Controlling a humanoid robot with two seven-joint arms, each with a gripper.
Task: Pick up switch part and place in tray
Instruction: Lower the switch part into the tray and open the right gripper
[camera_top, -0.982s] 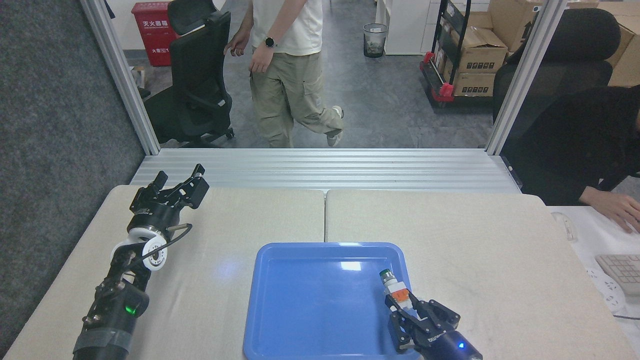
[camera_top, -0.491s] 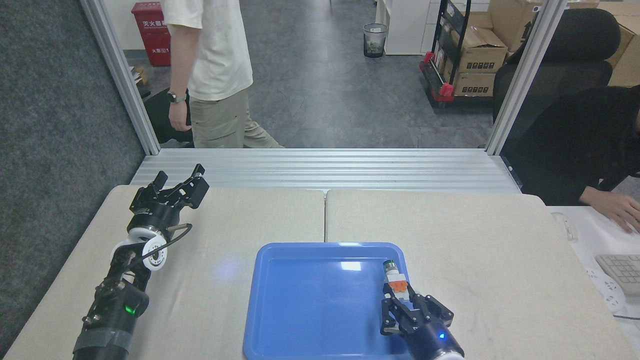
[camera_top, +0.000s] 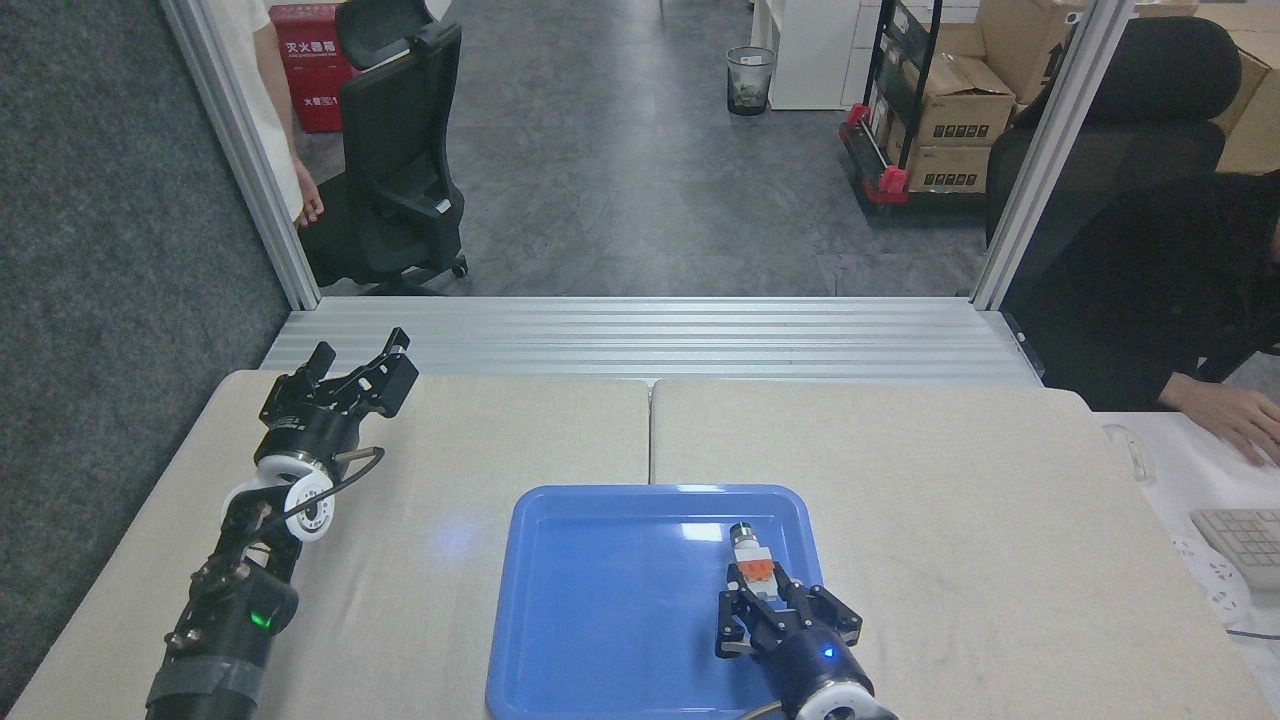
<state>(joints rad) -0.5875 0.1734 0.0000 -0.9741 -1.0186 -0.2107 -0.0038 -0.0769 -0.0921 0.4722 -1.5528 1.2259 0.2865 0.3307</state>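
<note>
Blue glossy plastic fills the middle of the view, and that tray (camera_top: 600, 640) is parked at the near edge of the beige table (camera_top: 950, 480), where either arm could probably get to it. The switch part (camera_top: 750, 565) is over the tray's right half, being released at its near white end by the right gripper (camera_top: 765, 610), whose black fingers are opening around it. The part is turned lengthwise, pointing away from the robot, with the orange middle section just clear of the fingertips and the round cap sticking out at the far end. Gripping the plain end probably makes sense since the cap end is rounder and would be harder to pinch. Whether the part is touching the tray floor or hanging a bit above it can't be told from this angle, so the placing step looks close to done but not yet finished.

The left gripper (camera_top: 365, 375) is kept well apart, resting at the far left corner of the table with its fingers spread and nothing between them, likely parked out of the way since only one arm is needed
</note>
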